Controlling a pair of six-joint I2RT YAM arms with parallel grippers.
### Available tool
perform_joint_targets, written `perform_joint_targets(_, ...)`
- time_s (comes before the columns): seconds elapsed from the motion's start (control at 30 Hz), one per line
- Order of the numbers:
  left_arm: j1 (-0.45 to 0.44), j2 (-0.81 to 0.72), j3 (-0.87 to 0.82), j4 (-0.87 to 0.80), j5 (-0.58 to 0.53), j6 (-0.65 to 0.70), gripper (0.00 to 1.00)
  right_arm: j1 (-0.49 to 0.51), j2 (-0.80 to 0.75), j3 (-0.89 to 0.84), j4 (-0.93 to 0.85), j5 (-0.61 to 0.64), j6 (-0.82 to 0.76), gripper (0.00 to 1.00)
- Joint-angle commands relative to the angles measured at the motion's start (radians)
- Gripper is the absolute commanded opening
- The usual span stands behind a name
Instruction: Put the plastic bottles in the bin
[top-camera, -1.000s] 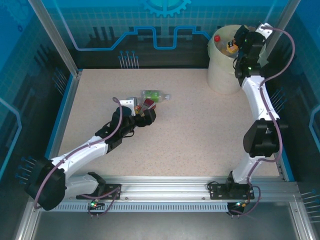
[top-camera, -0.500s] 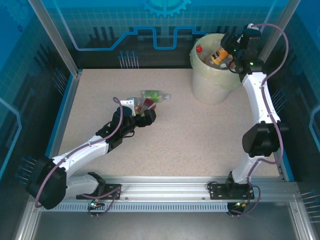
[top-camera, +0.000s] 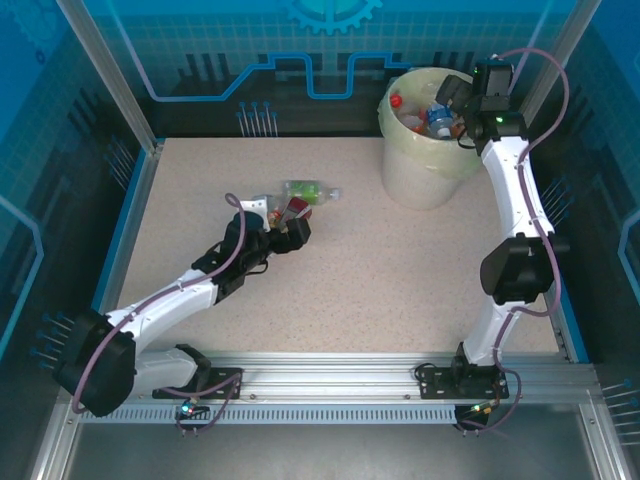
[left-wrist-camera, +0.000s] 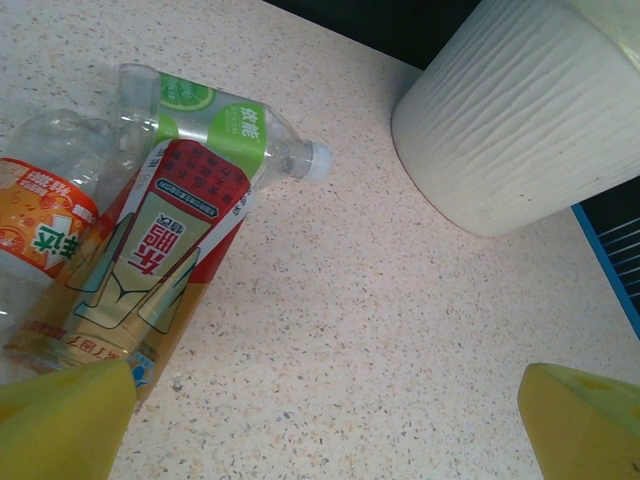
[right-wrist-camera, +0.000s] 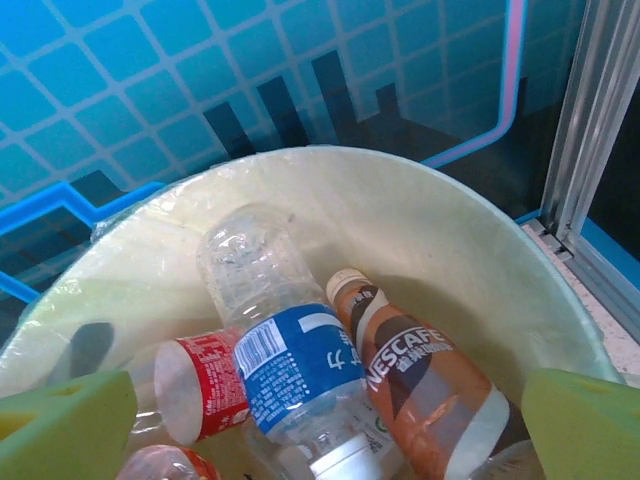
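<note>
Three plastic bottles lie together on the table: a green-labelled one (left-wrist-camera: 222, 122) (top-camera: 305, 189), a red-labelled one (left-wrist-camera: 170, 240) and an orange-labelled one (left-wrist-camera: 40, 225). My left gripper (left-wrist-camera: 325, 430) (top-camera: 290, 225) stands open beside them, its left finger (left-wrist-camera: 60, 420) at the base of the red-labelled bottle, with bare table between the jaws. The bin (top-camera: 425, 170) (left-wrist-camera: 520, 110) stands at the far right. My right gripper (right-wrist-camera: 325, 430) (top-camera: 450, 100) hangs open over it, holding nothing. Inside lie a blue-labelled clear bottle (right-wrist-camera: 290, 370), a brown bottle (right-wrist-camera: 430, 390) and a red-labelled one (right-wrist-camera: 200, 390).
Blue walls and an aluminium post (right-wrist-camera: 590, 150) close in behind the bin. The table's blue raised edge (top-camera: 128, 215) runs down the left side. Bare speckled tabletop (top-camera: 400, 280) stretches between the bottles and the bin.
My right gripper held an orange-labelled bottle over the bin and has opened, letting it go into the bin. The bin has shifted left. The left arm has barely moved.
</note>
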Motion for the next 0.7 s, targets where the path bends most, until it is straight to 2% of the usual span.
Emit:
perform_joint_targets(0.0, 0.02, 0.004, 0.042, -0.05, -0.024, -0.028, 0.99, 0.013, -0.076, -0.009, -0.024, -0.004, -0.056, 1.0)
perform_joint_targets(0.3, 0.088, 0.061, 0.131, -0.288, -0.048, -0.045, 0.99, 0.044, -0.224, -0.092, -0.021, -0.247, -0.13, 1.0)
perform_joint_targets(0.67, 0.104, 0.235, 0.291, -0.489, -0.015, 0.064, 0.99, 0.114, -0.424, -0.307, 0.005, -0.395, -0.14, 1.0)
